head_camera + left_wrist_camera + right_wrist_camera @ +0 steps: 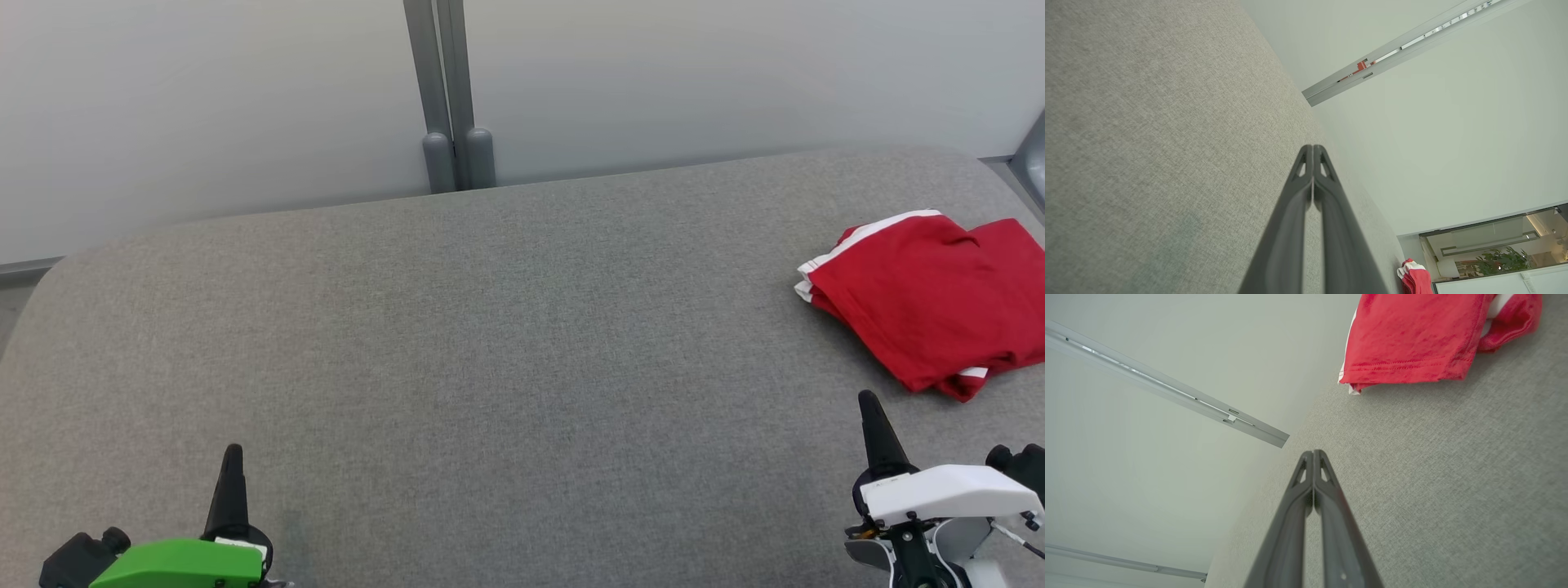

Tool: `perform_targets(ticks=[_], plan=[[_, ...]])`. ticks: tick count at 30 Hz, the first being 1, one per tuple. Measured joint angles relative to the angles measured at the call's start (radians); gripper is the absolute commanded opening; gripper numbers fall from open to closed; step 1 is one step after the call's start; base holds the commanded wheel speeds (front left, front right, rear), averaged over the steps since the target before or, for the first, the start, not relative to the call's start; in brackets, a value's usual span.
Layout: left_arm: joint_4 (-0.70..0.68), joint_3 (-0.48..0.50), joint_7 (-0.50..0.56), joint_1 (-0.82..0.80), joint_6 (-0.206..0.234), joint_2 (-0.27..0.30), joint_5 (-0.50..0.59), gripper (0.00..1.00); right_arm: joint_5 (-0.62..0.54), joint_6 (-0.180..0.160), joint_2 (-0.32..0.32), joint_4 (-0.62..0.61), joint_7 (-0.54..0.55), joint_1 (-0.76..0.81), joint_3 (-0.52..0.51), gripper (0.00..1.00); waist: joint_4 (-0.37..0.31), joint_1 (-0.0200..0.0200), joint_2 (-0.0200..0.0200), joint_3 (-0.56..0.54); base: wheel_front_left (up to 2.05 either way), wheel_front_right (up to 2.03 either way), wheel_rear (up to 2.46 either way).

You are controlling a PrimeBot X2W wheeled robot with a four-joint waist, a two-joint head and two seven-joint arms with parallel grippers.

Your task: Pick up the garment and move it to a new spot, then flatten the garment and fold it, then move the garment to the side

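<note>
Both grippers' fingers closed (tips touching).

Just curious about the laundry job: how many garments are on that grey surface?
1: a folded red garment, lying at the right of the surface. Its folds could hide another.

Place: a robot test booth in a lab or office-like building, not a home.
Work surface: a broad pad covered in grey woven fabric, rounded at its far corners.
Enclosure: plain pale wall panels rise behind the pad's far edge, joined by twin grey posts.
Beyond the booth: a dark-framed glass window with a leafy potted plant behind it.
</note>
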Motion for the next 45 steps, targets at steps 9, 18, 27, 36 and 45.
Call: perform_targets(ticks=[9, 18, 27, 36, 45], plan=[[-0.003, 0.008, 0.024, -0.019, 0.000, 0.000, -0.078, 0.00, 0.104, 0.000, -0.001, -0.001, 0.023, -0.011, 0.000, 0.00, 0.005, 0.0000, 0.0000, 0.003, 0.00, 0.00, 0.00], [-0.005, 0.016, 0.047, -0.037, 0.000, 0.001, -0.157, 0.00, 0.201, 0.000, -0.001, -0.002, 0.045, -0.021, 0.000, 0.00, 0.011, 0.0000, 0.0000, 0.006, 0.00, 0.00, 0.00], [-0.007, 0.023, 0.068, -0.052, 0.000, 0.001, -0.229, 0.00, 0.290, 0.000, -0.002, -0.003, 0.067, -0.031, 0.000, 0.00, 0.016, 0.0000, 0.0000, 0.009, 0.00, 0.00, 0.00], [-0.010, 0.029, 0.088, -0.069, -0.003, 0.002, -0.297, 0.00, 0.372, 0.000, -0.002, -0.004, 0.087, -0.040, 0.000, 0.00, 0.022, 0.0000, 0.0000, 0.013, 0.00, 0.00, 0.00], [-0.013, 0.034, 0.106, -0.083, -0.003, 0.002, -0.357, 0.00, 0.450, 0.000, -0.003, -0.005, 0.103, -0.050, 0.000, 0.00, 0.027, 0.0000, 0.0000, 0.016, 0.00, 0.00, 0.00]])
